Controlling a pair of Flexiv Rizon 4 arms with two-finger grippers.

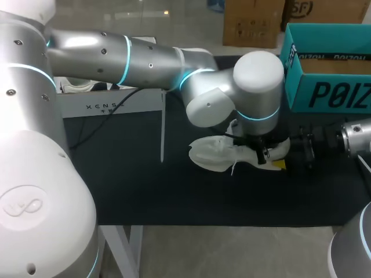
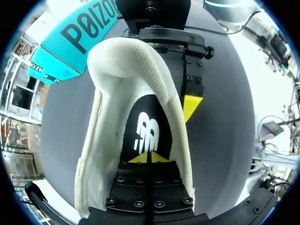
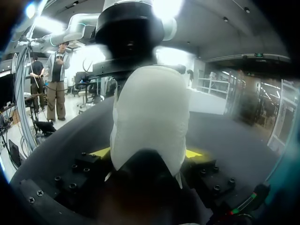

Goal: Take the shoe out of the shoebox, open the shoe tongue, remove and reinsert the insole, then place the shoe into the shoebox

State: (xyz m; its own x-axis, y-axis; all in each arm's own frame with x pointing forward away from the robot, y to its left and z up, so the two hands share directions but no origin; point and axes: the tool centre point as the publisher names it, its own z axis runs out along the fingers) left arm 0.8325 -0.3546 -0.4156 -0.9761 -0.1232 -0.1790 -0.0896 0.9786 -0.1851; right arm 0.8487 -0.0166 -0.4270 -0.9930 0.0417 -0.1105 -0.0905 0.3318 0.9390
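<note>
We count one white shoe [image 1: 217, 153], and it is out of the box, standing on its sole on the dark table [image 1: 127, 185] just in front of the single teal shoebox [image 1: 324, 95]. The box sits at the far right of the table with its top open.

The shoe's long axis runs across the table from side to side. Its toe points toward our left side and its heel toward our right side, with the opening facing up.

Our right gripper [image 1: 284, 155] comes in level from the right and grips the heel. In the right wrist view one yellow fingertip [image 3: 194, 153] presses each flank of the heel, so the shoe is held between them.

Our left gripper [image 2: 147, 158] hangs straight down over the opening. Its two yellow tips are drawn narrow, almost meeting, and reach down inside to the one black insole [image 2: 147, 126], which lies flat in the shoe. We cannot tell whether those tips pinch the insole or only touch it.
</note>
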